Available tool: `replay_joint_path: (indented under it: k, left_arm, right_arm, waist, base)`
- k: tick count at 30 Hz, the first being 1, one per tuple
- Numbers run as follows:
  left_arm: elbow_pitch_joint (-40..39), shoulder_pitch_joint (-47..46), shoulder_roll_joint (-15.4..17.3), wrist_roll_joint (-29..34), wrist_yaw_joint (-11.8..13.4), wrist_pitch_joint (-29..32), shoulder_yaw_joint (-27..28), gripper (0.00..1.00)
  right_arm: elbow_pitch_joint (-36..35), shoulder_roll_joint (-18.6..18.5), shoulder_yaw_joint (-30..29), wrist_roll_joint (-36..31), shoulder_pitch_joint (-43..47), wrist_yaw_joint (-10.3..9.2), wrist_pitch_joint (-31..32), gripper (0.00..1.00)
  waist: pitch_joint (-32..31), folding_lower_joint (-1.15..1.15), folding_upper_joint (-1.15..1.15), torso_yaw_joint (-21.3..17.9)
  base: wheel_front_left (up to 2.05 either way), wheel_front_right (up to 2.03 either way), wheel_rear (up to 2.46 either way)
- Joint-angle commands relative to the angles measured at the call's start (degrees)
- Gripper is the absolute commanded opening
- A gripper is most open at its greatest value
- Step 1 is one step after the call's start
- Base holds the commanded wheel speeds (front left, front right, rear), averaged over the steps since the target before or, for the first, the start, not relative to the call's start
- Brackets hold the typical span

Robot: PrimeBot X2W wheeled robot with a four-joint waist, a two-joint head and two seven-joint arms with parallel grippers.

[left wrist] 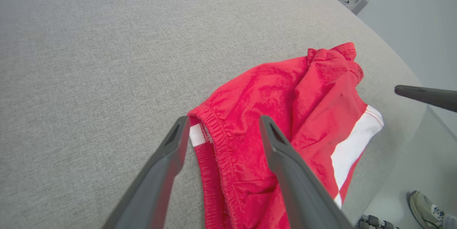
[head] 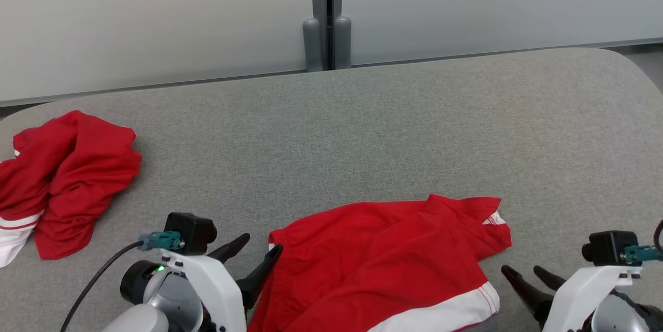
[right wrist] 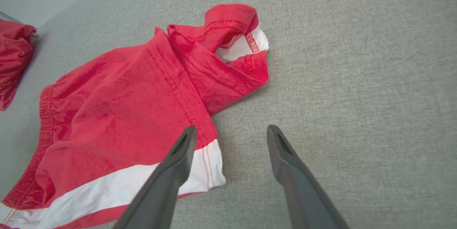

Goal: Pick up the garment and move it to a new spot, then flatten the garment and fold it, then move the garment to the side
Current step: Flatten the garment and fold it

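While both grippers were spread wide with nothing between their fingers, the red shorts lay loosely rumpled on the grey counter, in the stretch between the two of them. The left gripper sat at the shorts' gathered waistband. In its own wrist view one finger stood over the red cloth and the other just beside the waistband's corner, by a small white tag. The finger beside the corner did not touch the cloth; whether the other one did could not be told.

The right gripper was at the opposite end of the shorts, near the leg hem with its white band. In the right wrist view one of its fingers crossed in front of that band's corner, while the other was over bare counter. In the head view its fingertips stood just beside the hem, with a strip of grey showing between.

Beyond the right gripper's fingertips, the far leg of the shorts was bunched and folded over, with its white lining showing. A second red garment lay crumpled well off to the outer side of the left gripper. Past the counter's edge, below the right gripper's finger in the left wrist view, a shoe rested on the floor.
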Motion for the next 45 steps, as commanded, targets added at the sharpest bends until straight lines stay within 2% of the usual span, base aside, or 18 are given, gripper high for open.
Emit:
replay_joint_path:
  k: [1, 10, 17, 20, 21, 22, 23, 24, 30, 36, 45]
  left_arm:
    - [1.0, -1.9, -0.2, 0.7, 0.2, 0.9, -0.3, 1.00]
    - [9.8, -10.6, -2.7, 4.1, -1.1, 8.4, -5.1, 1.00]
    - [19.8, -16.8, -6.4, 9.4, -1.3, 13.2, -10.7, 1.00]
    - [23.5, -18.3, -8.5, 9.3, -2.5, 15.0, -12.1, 0.97]
    - [24.4, -18.7, -9.1, 9.1, -3.0, 15.4, -12.3, 0.59]
    - [24.4, -18.7, -9.1, 9.1, -3.0, 15.4, -12.3, 0.59]
    - [25.1, -19.0, -9.4, 9.1, -3.4, 15.4, -12.5, 0.22]
    - [25.5, -19.5, -9.8, 9.0, -3.4, 14.7, -12.2, 0.00]
    - [26.9, -21.6, -9.5, 6.9, -3.8, 11.4, -8.5, 0.00]
    - [29.3, -24.4, -6.4, 2.9, -4.3, 9.8, -2.7, 0.00]
    - [38.0, -27.4, -4.8, -1.3, -6.1, 5.2, 3.3, 0.00]
  right_arm:
    - [-0.7, -0.2, -0.7, -0.8, -1.0, 0.11, -0.9, 1.00]
    - [-2.2, 0.7, -1.5, -2.4, -4.0, 0.11, -3.0, 1.00]
    - [-1.6, 1.4, -0.6, -2.7, -5.9, 0.11, -3.8, 1.00]
    - [-1.1, 1.5, -0.2, -2.9, -6.3, 0.11, -4.1, 1.00]
    - [-1.0, 1.6, -0.1, -2.9, -6.4, 0.11, -4.2, 1.00]
    - [-1.0, 1.6, -0.1, -2.9, -6.4, 0.11, -4.2, 1.00]
    - [-0.8, 1.6, 0.1, -2.9, -6.5, 0.11, -4.3, 1.00]
    - [-0.6, 1.6, 0.1, -2.9, -6.6, 0.11, -4.3, 1.00]
    - [0.2, 1.4, 0.1, -2.8, -6.6, 0.11, -5.2, 1.00]
    - [0.7, 1.3, 0.2, -2.6, -7.8, 0.11, -6.1, 1.00]
    - [1.8, 1.7, 0.6, -2.3, -9.0, 0.11, -7.8, 1.00]
  waist:
    - [0.4, 0.00, 0.00, -0.4]
    - [2.5, 0.00, 0.00, -2.1]
    - [4.4, 0.00, 0.00, -2.8]
    - [4.6, 0.00, 0.00, -3.0]
    - [4.7, 0.00, 0.00, -3.1]
    - [4.7, 0.00, 0.00, -3.1]
    - [4.7, 0.00, 0.00, -3.2]
    - [4.7, 0.00, 0.00, -3.3]
    - [4.8, 0.00, 0.00, -3.4]
    - [5.5, 0.00, 0.00, -3.9]
    - [5.9, 0.00, 0.00, -4.8]
  base:
    - [0.00, 0.00, 0.00]
    - [0.00, 0.00, 0.00]
    - [0.00, 0.00, 0.00]
    - [0.00, 0.00, 0.00]
    - [0.00, 0.00, 0.00]
    - [0.00, 0.00, 0.00]
    - [0.00, 0.00, 0.00]
    - [0.00, 0.00, 0.00]
    - [0.00, 0.00, 0.00]
    - [0.00, 0.00, 0.00]
    - [0.00, 0.00, 0.00]
